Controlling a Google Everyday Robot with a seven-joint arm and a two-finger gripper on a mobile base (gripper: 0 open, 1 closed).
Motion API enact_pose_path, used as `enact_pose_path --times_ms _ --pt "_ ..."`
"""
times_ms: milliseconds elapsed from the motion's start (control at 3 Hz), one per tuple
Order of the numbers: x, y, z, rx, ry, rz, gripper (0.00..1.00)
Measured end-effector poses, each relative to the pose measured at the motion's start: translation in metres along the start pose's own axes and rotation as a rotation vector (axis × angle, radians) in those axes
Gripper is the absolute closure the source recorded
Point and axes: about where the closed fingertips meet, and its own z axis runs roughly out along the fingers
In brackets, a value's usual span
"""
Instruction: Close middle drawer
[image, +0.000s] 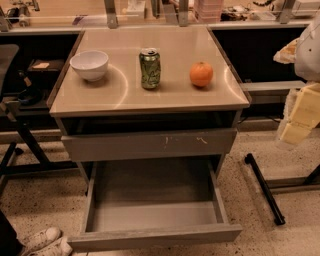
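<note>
The middle drawer (155, 235) is pulled far out toward the camera. It is a wide, shallow grey box with a plain front panel, and its inside is empty. Above it, the grey drawer front with pale yellowish scratch marks (150, 144) stands slightly out from the cabinet. My gripper (300, 117), pale yellow under a white arm, hangs at the right edge of the view. It is to the right of the cabinet, higher than its top, and touches nothing.
On the cabinet top (150, 100) stand a white bowl (89, 65), a green can (149, 68) and an orange (201, 74). A black floor bar (265, 187) lies to the right, black furniture legs (25, 145) to the left, and white shoes (42, 241) at bottom left.
</note>
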Motion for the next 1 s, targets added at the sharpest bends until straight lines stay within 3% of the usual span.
enact_pose_path --times_ms 333,1000 --pt "0.0000 0.0000 0.0000 0.000 0.000 0.000 0.00" --pt "0.0000 0.0000 0.0000 0.000 0.000 0.000 0.41"
